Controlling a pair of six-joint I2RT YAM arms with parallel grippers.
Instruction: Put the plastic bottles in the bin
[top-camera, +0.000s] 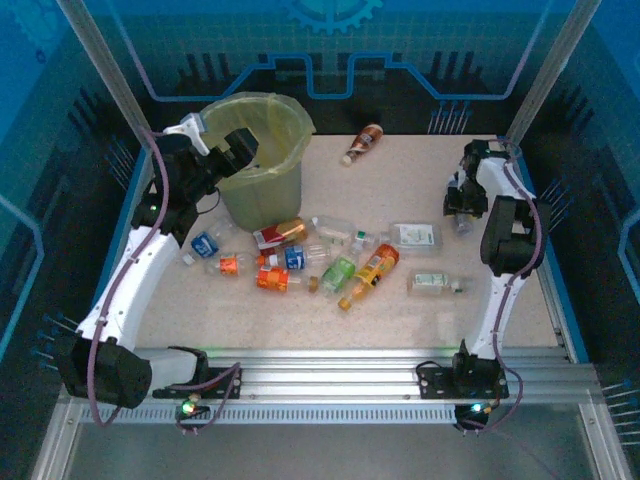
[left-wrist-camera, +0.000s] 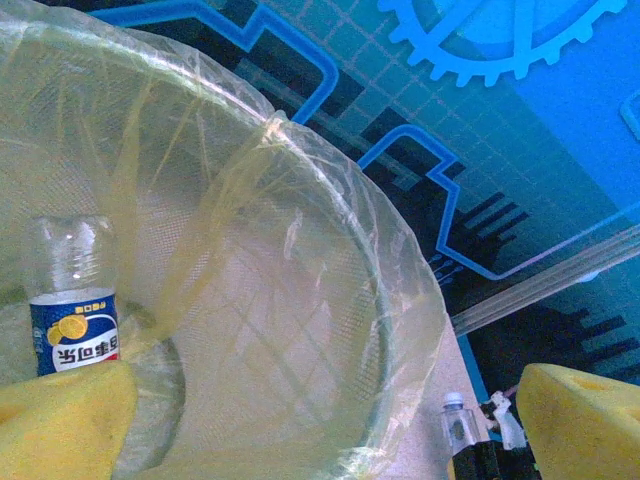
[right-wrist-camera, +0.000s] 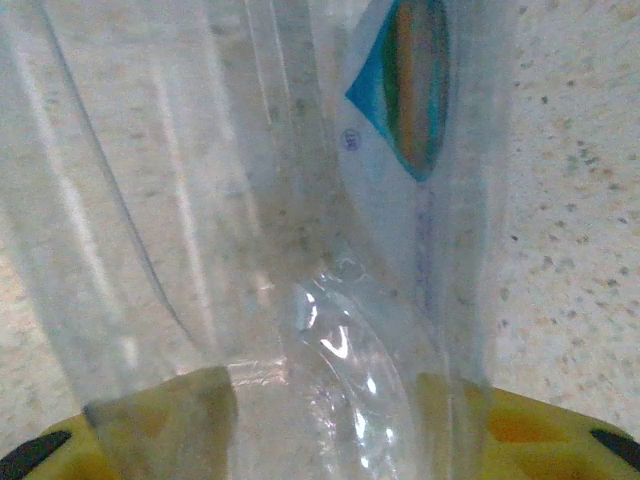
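The bin (top-camera: 258, 155), lined with a yellow-green bag, stands at the back left. My left gripper (top-camera: 236, 150) hangs open over its near rim. In the left wrist view the gripper (left-wrist-camera: 330, 430) looks into the bin (left-wrist-camera: 300, 300), where a blue-labelled bottle (left-wrist-camera: 75, 315) stands. My right gripper (top-camera: 461, 215) is low at the table's right side. In the right wrist view the gripper (right-wrist-camera: 325, 400) is shut on a clear bottle (right-wrist-camera: 300, 200) with a blue and orange label. Its yellow pads (right-wrist-camera: 160, 420) press both sides, and the wall between them is creased.
Several bottles lie in a cluster mid-table, among them a red-labelled one (top-camera: 280, 233), a green one (top-camera: 338, 272) and an orange one (top-camera: 370, 275). A brown bottle (top-camera: 363, 143) lies near the back edge. Two clear bottles (top-camera: 415, 236) (top-camera: 435, 284) lie close to the right arm.
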